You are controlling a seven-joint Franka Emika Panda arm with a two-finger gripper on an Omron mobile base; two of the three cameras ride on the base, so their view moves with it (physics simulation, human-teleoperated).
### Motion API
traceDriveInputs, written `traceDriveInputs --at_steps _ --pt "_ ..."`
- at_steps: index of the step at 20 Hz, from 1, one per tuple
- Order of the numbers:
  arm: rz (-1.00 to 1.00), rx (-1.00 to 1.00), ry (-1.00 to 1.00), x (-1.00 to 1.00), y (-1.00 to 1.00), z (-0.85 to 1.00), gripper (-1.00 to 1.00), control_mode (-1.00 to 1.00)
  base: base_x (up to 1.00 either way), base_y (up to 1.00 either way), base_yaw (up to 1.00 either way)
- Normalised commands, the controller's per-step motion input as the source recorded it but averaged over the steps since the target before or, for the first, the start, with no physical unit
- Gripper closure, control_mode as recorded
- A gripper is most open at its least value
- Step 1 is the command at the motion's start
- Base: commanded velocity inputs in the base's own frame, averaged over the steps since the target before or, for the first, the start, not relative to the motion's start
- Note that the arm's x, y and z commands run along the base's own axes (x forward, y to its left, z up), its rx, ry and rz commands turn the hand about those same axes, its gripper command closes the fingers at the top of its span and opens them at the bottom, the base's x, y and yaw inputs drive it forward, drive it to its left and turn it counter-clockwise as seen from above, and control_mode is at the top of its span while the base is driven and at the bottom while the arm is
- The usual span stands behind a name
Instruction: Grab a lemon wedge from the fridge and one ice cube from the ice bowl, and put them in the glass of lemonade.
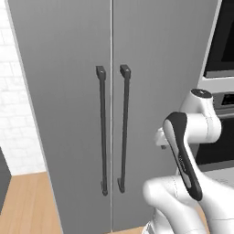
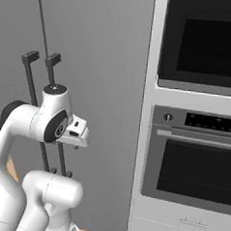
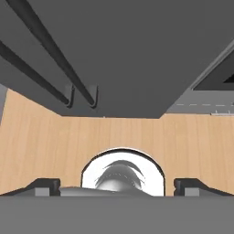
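Fridge (image 1: 68,114) dead ahead of the arm, both grey doors shut; nothing of its inside can be seen. Top and bottom of the cabinet are cut off in the left base view. Two dark bar handles (image 1: 103,132) run vertically side by side at the centre seam; in the right base view their middle stretch is hidden behind the arm's elbow.

End effector (image 3: 117,186) points down at the wood floor (image 3: 45,146), well short of the fridge front. Its two dark fingertips (image 3: 43,185) sit wide apart at the bottom corners of the hand view: open, gripping nothing. From the base cameras the fingers are hard to make out; only the white wrist block shows beside the elbow.

To the right of the fridge stands a black wall oven (image 2: 197,156) in a white column, with a dark glass panel (image 2: 204,40) above it, partly cut off by the frame. White brick wall (image 1: 16,100) left of the fridge.
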Motion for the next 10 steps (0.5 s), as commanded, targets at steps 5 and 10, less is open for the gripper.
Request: traceDriveInputs --at_steps 5,10 --pt "0.00 0.00 0.00 0.00 0.00 0.00 -1.00 1.00 -0.62 0.00 0.00" --pt "0.00 0.00 0.00 0.00 0.00 0.00 -1.00 1.00 -0.97 -0.49 0.00"
